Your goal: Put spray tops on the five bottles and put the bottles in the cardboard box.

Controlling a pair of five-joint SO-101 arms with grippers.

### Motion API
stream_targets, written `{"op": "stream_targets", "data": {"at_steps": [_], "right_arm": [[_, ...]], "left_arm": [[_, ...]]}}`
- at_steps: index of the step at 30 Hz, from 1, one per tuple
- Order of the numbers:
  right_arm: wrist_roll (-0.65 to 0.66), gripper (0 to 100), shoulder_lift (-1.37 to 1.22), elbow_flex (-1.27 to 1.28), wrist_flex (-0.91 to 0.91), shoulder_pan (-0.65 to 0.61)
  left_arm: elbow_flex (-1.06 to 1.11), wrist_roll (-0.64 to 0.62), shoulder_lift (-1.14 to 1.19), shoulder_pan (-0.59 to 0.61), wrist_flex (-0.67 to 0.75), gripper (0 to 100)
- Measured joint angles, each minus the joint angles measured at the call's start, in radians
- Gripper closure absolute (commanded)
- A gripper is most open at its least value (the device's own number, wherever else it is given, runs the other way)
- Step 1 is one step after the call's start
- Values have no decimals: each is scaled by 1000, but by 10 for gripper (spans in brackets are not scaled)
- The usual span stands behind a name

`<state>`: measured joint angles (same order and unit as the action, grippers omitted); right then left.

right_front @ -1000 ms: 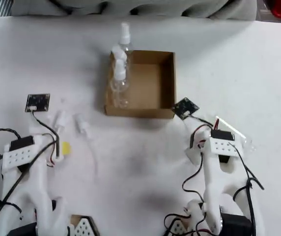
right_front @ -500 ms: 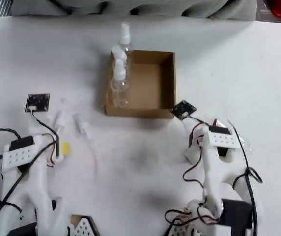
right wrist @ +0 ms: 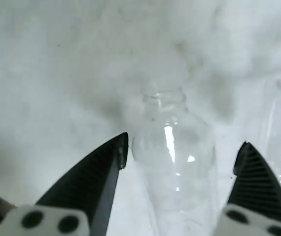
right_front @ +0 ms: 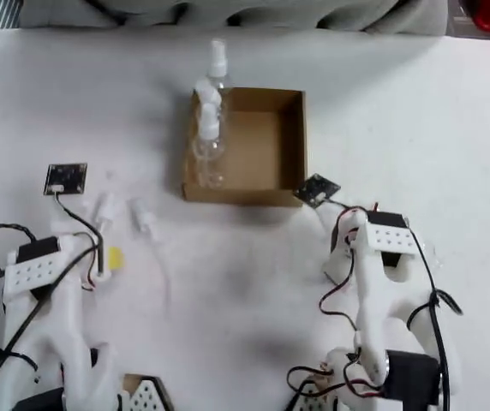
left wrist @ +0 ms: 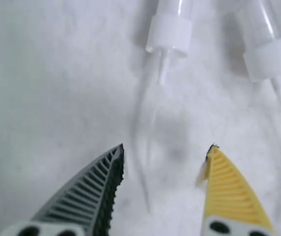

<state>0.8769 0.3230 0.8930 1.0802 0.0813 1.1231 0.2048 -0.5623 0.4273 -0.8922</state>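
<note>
bottle — clear, capless, lying flat | right end effector spread astride it | left end effector spread

Both my arms are white printed plastic, left arm and right arm, with black servo blocks set in and a row of little holes across each wrist plate. Loose black cables loop along both, plus thin red wires by the right wrist. Each has a small black square camera board. My left tool is mismatched: a grey-black ribbed finger and a yellow one. My right tool has two black ribbed fingers on white mounts with dark screw holes.
</note>
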Motion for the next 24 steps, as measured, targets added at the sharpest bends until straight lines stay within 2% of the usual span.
{"op": "stream_targets", "data": {"at_steps": [5,17,24], "right_arm": [[64,700,9,0,29,-2],[78,981,9,-2,26,2],[-31,983,21,-23,35,28]], "left_arm": [[0,0,0,0,0,744],[0,0,0,0,0,744],[0,0,0,0,0,744]]}}
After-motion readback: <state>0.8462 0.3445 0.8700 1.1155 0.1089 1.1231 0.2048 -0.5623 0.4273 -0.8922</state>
